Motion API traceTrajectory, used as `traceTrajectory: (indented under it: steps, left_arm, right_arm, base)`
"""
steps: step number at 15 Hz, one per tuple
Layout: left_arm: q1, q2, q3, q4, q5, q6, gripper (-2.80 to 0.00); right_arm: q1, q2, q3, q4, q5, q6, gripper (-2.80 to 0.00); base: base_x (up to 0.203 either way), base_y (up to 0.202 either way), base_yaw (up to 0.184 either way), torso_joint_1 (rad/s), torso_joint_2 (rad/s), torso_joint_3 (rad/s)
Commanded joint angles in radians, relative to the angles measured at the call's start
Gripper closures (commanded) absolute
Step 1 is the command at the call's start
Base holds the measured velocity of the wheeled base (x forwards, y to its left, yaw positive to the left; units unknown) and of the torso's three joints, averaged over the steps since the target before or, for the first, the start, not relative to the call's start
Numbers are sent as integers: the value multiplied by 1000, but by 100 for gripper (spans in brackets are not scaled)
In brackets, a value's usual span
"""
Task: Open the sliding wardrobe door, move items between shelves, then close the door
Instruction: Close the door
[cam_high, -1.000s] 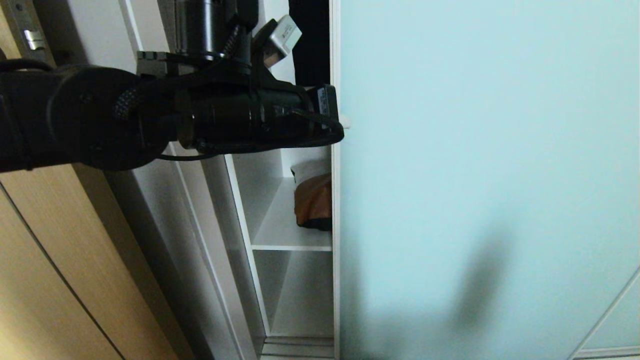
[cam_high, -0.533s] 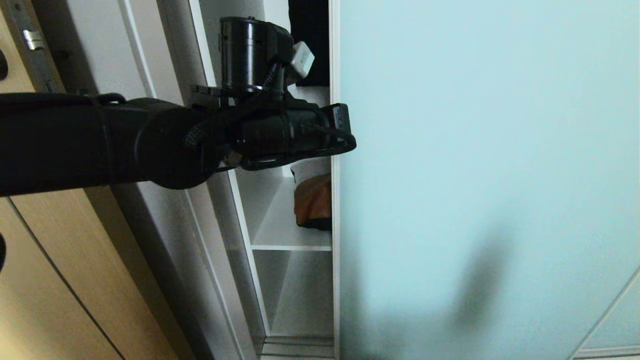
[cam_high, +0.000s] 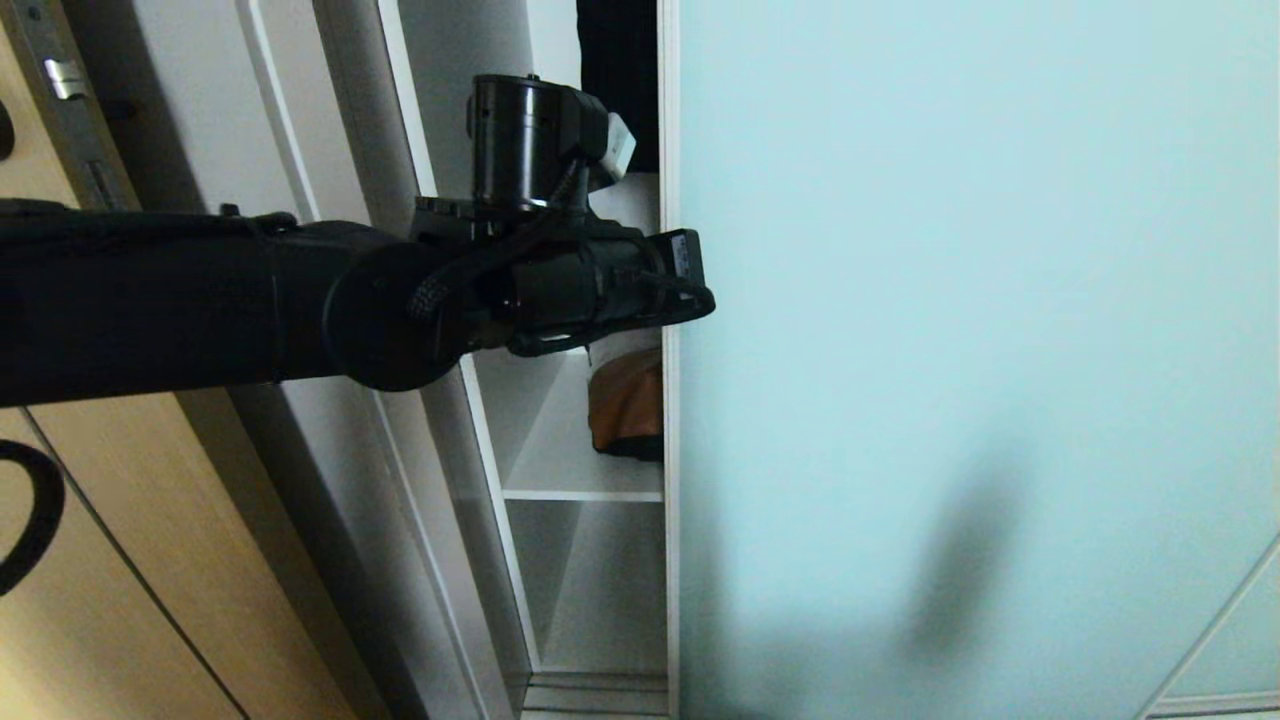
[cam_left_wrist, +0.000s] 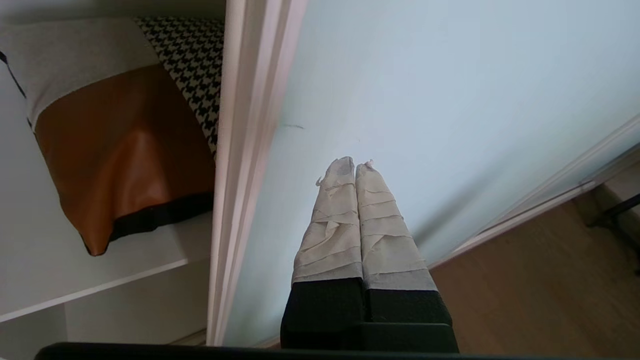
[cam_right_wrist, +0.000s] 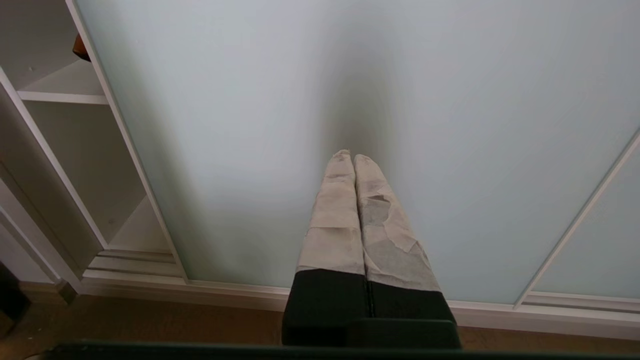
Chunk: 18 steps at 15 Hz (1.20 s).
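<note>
The sliding wardrobe door (cam_high: 960, 330), a pale aqua frosted panel, fills the right of the head view, with a narrow gap at its left edge. My left arm's wrist (cam_high: 600, 290) reaches across that gap to the door's metal frame (cam_left_wrist: 240, 150). The left gripper (cam_left_wrist: 355, 167) is shut and empty, its taped tips in front of the glass just beside the frame. The cushion (cam_left_wrist: 125, 150), tan leather, white and houndstooth, lies on a white shelf (cam_left_wrist: 100, 280) behind the gap, also seen as the cushion (cam_high: 628, 400). My right gripper (cam_right_wrist: 352, 157) is shut and empty, low before the door (cam_right_wrist: 350, 75).
A black garment (cam_high: 615, 80) hangs above the cushion. A lower shelf bay (cam_high: 600, 590) sits under the shelf edge (cam_high: 580, 495). A light-brown wooden door (cam_high: 100, 560) with a lock plate stands on the left. Wooden floor (cam_right_wrist: 150, 320) runs below the door track.
My left arm has sunk and shifted slightly right along the door's left edge. The door's edge and the cushion stay where they were. Both grippers remain shut.
</note>
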Motion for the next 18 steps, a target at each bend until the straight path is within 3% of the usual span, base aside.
traceTrajectory:
  steps: [1,12,18]
  left_arm:
    - [0,6,-3,0,-4,-7,0]
    - [-26,106,-37,-90,2,-6,0]
    - [-9,126,-38,-111,50,-6,0]
  right_arm:
    - [-1,1,0,0,1,0,0]
    - [-1,1,0,0,1,0,0]
    - [-1,0,0,0,1,0,0]
  base:
    - [0,0,0,0,0,0]
    - [0,0,0,0,0,0]
    - [0,0,0,0,0,0]
